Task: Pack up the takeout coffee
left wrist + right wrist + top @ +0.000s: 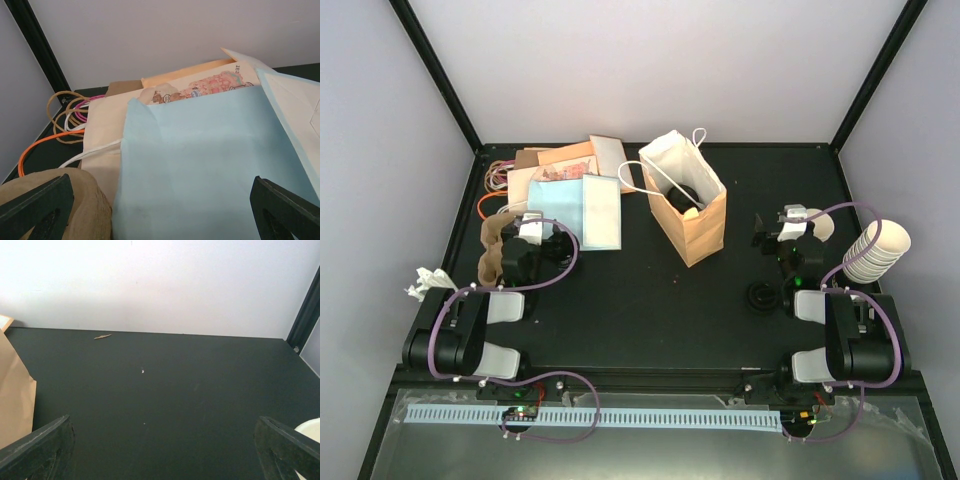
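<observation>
Since the takeout coffee (682, 192) sits inside the standing brown paper bag (705, 232), black lid showing, I judge packing done, so my left hand (533, 233) and right hand (788, 230) hang open, empty, either side.

The table (650, 310) is black, as is the left gripper (160, 214). The upright bag (705, 225) is brown outside, white inside. 1 flat bag (200, 165) is pale blue; a printed bag (215, 85) shows pink. There is an orange handle (37, 147) and a pink handle (80, 107). The cups (878, 248) are cream, the cables (855, 206) purple.
</observation>
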Available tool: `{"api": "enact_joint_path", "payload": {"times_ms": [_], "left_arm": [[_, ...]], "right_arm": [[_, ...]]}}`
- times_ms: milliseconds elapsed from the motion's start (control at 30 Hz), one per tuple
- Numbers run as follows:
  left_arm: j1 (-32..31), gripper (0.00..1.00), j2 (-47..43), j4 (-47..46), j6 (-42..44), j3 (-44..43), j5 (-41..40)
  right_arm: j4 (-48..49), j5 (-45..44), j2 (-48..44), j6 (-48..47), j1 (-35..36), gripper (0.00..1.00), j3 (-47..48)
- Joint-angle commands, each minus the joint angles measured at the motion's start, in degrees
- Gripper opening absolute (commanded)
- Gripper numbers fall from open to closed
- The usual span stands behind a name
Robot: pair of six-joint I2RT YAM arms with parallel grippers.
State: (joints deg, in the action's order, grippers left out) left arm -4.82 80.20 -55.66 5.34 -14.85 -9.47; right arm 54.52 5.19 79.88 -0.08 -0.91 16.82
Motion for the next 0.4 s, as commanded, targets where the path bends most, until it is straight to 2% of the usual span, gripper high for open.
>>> {"api": "enact_joint_path", "payload": {"times_ms": [0,367], "left_arm": [[0.6,0.99,-0.9,-0.5,-0.6,-1.6,1.7],[0.5,0.99,-0.9,-0.4,-0.6,-1.6,1.7]], "right_arm": [[3.4,0.0,0.2,-0.3,-0.3,1.0,-0.6],[3.4,0.0,0.2,-0.3,-0.3,1.0,-0.5]]}}
